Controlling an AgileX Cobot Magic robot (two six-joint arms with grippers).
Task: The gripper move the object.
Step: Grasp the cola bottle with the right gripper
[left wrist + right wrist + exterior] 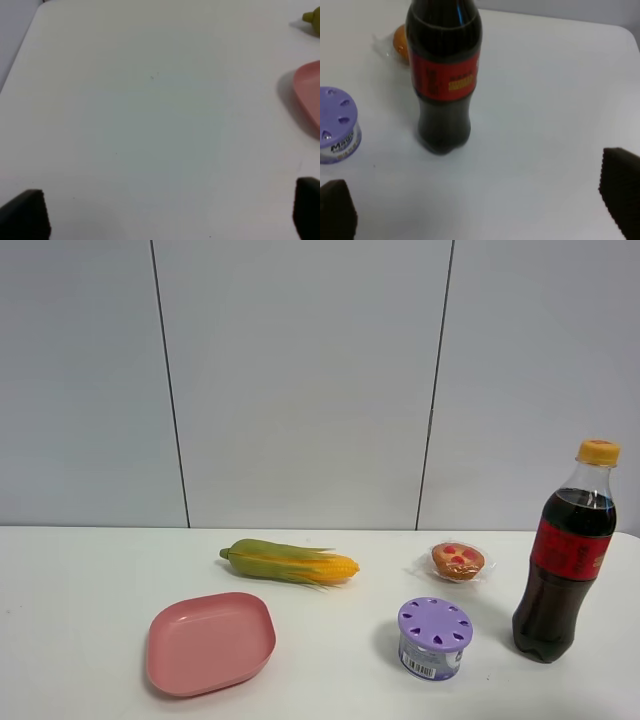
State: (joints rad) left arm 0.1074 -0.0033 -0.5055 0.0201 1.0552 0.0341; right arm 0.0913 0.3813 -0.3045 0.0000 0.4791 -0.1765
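The tall cola bottle (562, 558) with a red label and orange-yellow cap stands upright at the right of the white table. It also shows in the right wrist view (444, 75), standing ahead of my right gripper (480, 210). That gripper is open, its black fingertips (620, 187) wide apart, empty, and clear of the bottle. My left gripper (165, 210) is open and empty over bare table, with the pink plate's edge (309, 95) off to one side. Neither arm shows in the exterior high view.
A purple-lidded canister (434, 638) sits just left of the bottle, also in the right wrist view (336, 125). A wrapped pastry (458, 560) lies behind it. A corn cob (290, 562) lies mid-table. A pink plate (211, 642) sits front left. Grey wall panels stand behind the table.
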